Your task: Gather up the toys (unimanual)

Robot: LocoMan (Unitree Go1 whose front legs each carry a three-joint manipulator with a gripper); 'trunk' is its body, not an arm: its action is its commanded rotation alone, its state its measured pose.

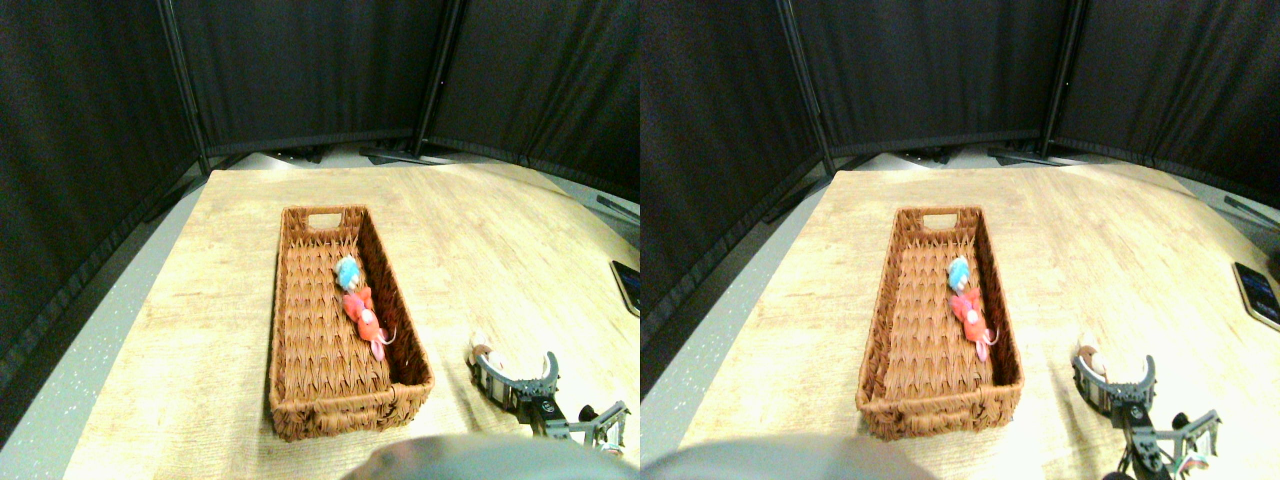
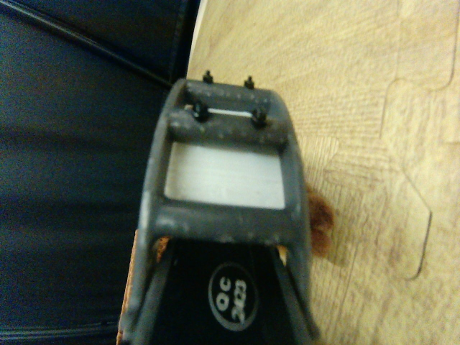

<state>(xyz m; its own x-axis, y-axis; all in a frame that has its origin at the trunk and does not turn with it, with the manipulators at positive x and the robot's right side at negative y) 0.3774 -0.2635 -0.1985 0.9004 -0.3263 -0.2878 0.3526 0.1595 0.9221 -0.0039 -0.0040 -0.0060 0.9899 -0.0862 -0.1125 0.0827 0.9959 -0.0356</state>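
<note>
Your right gripper (image 1: 512, 372) low on the floor mat (image 1: 470, 250), jaws spread wide, clasping nothing | brown toy (image 1: 482, 350) just past one jaw tip (touching or not, you cannot tell) | wicker basket (image 1: 300, 400) just beside, holding blue toy (image 1: 347, 271) and red toy (image 1: 363, 320) against its wall | dark phone-like slab (image 1: 627, 285) at mat's edge.

stereo pair: bright overhead light, surface (image 1: 200, 330) washed out toward 3–5 o'clock, curtains (image 1: 80, 120) near black. wide-angle bowing at edges, overall soft. wrist view: jaw frame blurred up close, dim on curtain side, surface grain fairly sharp.
</note>
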